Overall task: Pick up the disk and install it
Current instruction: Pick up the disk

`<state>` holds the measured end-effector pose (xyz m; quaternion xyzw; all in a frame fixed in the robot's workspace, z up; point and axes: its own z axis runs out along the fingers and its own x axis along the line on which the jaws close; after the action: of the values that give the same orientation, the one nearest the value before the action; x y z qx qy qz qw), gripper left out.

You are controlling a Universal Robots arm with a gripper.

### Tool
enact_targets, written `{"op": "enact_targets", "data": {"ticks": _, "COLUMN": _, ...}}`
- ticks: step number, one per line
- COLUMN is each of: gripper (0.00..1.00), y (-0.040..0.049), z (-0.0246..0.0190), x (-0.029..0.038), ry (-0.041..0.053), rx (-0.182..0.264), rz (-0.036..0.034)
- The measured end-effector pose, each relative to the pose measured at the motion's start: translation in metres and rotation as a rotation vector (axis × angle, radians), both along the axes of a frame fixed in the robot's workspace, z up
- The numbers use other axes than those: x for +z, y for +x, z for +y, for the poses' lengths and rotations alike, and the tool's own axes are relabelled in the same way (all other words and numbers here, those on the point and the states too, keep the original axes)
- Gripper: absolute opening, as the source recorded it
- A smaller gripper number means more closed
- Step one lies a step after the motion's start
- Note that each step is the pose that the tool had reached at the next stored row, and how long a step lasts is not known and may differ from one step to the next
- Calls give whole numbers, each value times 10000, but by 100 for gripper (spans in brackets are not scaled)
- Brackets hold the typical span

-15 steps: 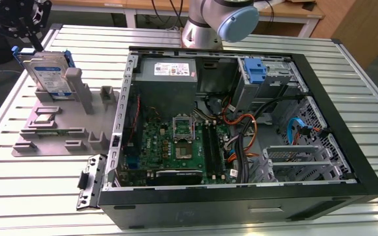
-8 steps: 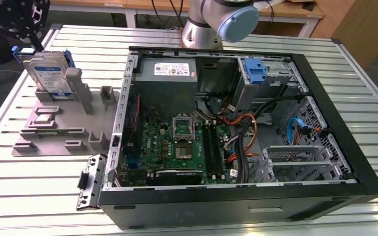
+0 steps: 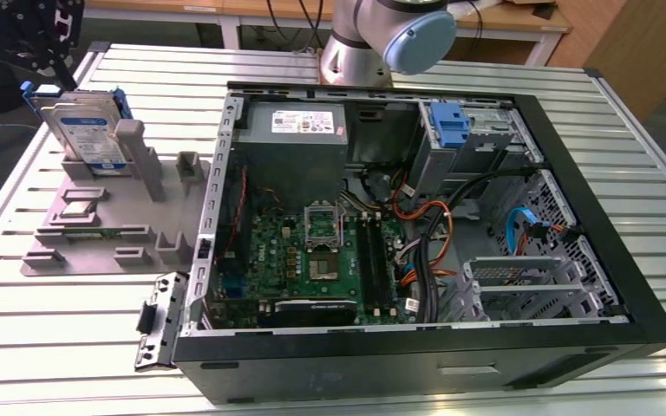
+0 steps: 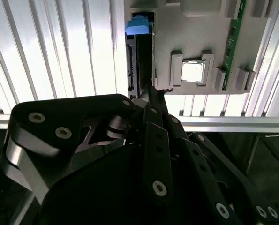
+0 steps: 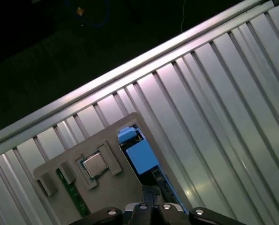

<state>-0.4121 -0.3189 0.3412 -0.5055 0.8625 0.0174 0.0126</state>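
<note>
Hovering at the exterior view's upper left, gripper (image 3: 35, 50) hangs just above the disk (image 3: 82, 130); contact between them cannot be told. Disk stands upright on edge in a slot of the grey fixture (image 3: 79, 256), label side to the camera, blue frame round its edges. It is outside the computer case (image 3: 630, 260), on the exterior view's left of it. Fixture lies on the slatted metal worktop (image 3: 67, 347)

Exterior view alone gives the open case: green motherboard (image 3: 310, 251) on its floor, grey power supply (image 3: 298, 121) at the far end, blue latch (image 3: 449, 126) on a metal cage beside that, arm base (image 3: 385, 39) behind the case

Second wrist view looks down past the black gripper links: both finger linkages run together into one tip, nothing between them. Disk shows edge-on as a narrow dark strip with a blue end, its near end just by the tip. Processor chip (image 4: 193, 72) sits in a fixture pocket beside the disk, green memory stick (image 4: 234, 44) beyond it

First wrist view has the same group from further up: blue top of the disk, chip and memory stick in the fixture, bare worktop slats around it, gripper links close to the disk
</note>
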Motion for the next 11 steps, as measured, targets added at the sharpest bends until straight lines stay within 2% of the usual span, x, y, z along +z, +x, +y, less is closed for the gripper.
{"op": "enact_targets", "data": {"ticks": 11, "gripper": 11, "y": 0, "z": 0, "x": -23, "ry": 0, "rx": 1995, "rz": 0}}
